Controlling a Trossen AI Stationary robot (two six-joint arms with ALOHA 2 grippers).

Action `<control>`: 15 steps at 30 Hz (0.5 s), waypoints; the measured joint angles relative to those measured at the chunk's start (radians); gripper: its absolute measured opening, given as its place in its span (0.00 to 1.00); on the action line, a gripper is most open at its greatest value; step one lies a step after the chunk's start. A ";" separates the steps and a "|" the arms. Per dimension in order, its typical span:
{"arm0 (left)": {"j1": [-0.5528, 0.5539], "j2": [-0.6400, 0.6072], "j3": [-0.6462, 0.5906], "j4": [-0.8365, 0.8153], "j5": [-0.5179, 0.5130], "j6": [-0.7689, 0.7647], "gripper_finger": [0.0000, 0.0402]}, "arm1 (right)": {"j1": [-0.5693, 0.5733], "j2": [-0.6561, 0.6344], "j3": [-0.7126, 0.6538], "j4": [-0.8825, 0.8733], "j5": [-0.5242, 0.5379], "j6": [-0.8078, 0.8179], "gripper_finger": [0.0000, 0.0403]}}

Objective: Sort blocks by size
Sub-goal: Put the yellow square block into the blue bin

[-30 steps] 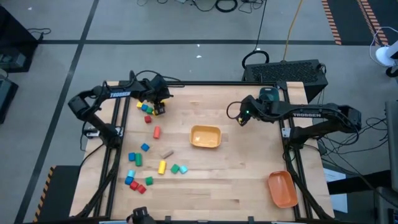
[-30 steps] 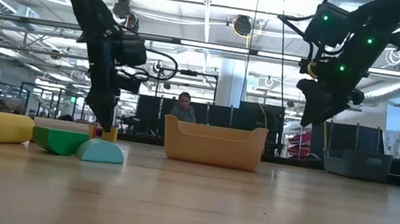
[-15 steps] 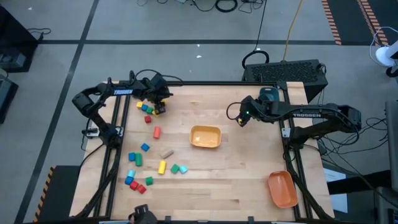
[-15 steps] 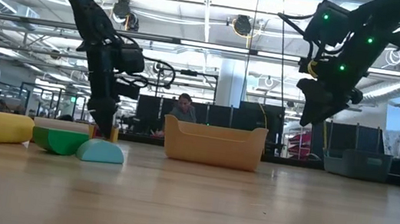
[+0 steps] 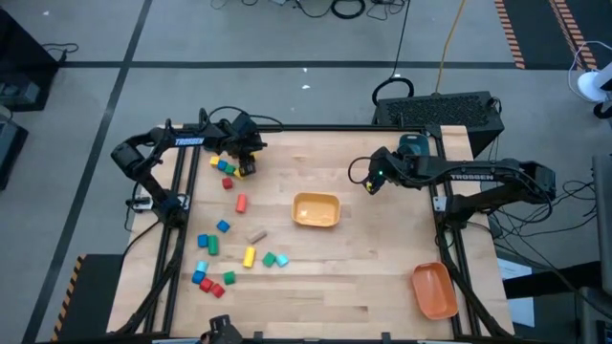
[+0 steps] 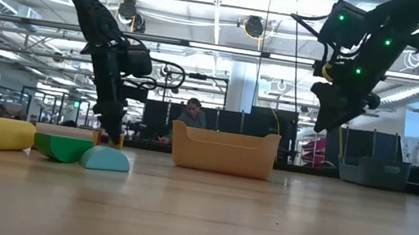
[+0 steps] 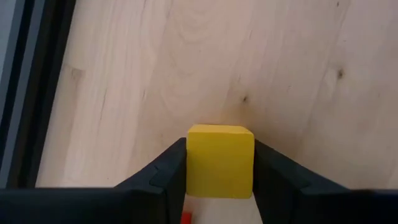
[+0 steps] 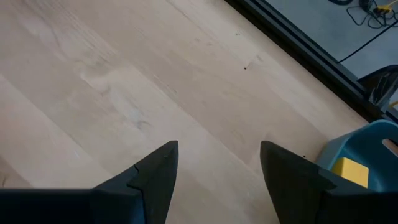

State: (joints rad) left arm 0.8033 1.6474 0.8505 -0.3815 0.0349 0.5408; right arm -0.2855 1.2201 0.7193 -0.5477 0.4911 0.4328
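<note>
Several blocks lie on the table's left half: a group by the far left corner (image 5: 225, 170), a red cylinder (image 5: 241, 203), and a yellow cylinder (image 5: 249, 256), a green block (image 5: 269, 258) and a cyan block (image 5: 282, 260) nearer the front. My left gripper (image 5: 244, 166) is low at the far left, shut on a yellow cube (image 7: 220, 160). My right gripper (image 5: 368, 184) hangs open and empty above the table's far right, and it also shows in the low view (image 6: 327, 121). My left gripper pinches the yellow cube's two opposite side faces (image 7: 190, 163) between its two fingers. The fingers point down from above. In the low view the cube (image 6: 116, 140) is at table height; I cannot tell whether it is clear of the table.
A yellow-orange bin (image 5: 316, 209) stands mid-table. An orange bin (image 5: 433, 290) is at the near right corner. A teal bin (image 5: 413, 145) at the far right edge holds a yellow block (image 8: 351, 171). A person sits in the room beyond (image 6: 191, 113).
My left gripper has gone down a little over the far left group of blocks and has then kept still there.
</note>
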 joint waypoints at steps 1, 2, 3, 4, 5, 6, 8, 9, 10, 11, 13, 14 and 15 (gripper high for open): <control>-0.001 0.000 0.000 0.000 0.000 -0.010 0.35 | 0.000 0.000 0.000 0.002 0.000 0.000 0.53; -0.001 0.000 0.000 0.000 0.001 -0.025 0.35 | 0.000 0.000 0.000 0.007 0.000 0.000 0.53; -0.001 0.000 0.000 0.000 0.005 -0.039 0.35 | 0.000 0.000 0.000 0.015 0.000 0.000 0.53; -0.002 0.000 0.000 0.000 0.014 -0.061 0.35 | 0.000 0.000 0.000 0.027 -0.001 -0.001 0.53; -0.003 0.000 0.000 0.000 0.020 -0.081 0.35 | 0.000 0.000 0.000 0.045 -0.001 -0.007 0.53; -0.007 0.000 0.000 0.000 0.021 -0.092 0.35 | 0.000 0.004 0.000 0.074 0.000 -0.023 0.53; -0.018 0.000 0.004 -0.007 0.023 -0.113 0.35 | 0.000 0.017 0.001 0.148 0.000 -0.080 0.53; -0.025 0.000 0.008 -0.009 0.024 -0.121 0.35 | 0.003 0.023 0.001 0.180 -0.002 -0.114 0.53; -0.033 0.000 0.016 -0.011 0.025 -0.136 0.35 | 0.007 0.031 0.001 0.213 -0.012 -0.148 0.53; -0.041 0.000 0.028 -0.016 0.025 -0.144 0.35 | 0.012 0.041 0.001 0.251 -0.028 -0.186 0.53; -0.060 0.000 0.055 -0.039 0.027 -0.172 0.35 | 0.028 0.057 0.001 0.316 -0.066 -0.255 0.53; -0.069 0.000 0.068 -0.053 0.033 -0.191 0.35 | 0.036 0.065 0.001 0.351 -0.085 -0.284 0.53; -0.080 0.000 0.081 -0.061 0.045 -0.203 0.35 | 0.046 0.076 0.001 0.394 -0.101 -0.311 0.53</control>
State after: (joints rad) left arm 0.7233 1.6474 0.9311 -0.4428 0.0799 0.3377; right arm -0.2400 1.2962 0.7204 -0.1534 0.3906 0.1222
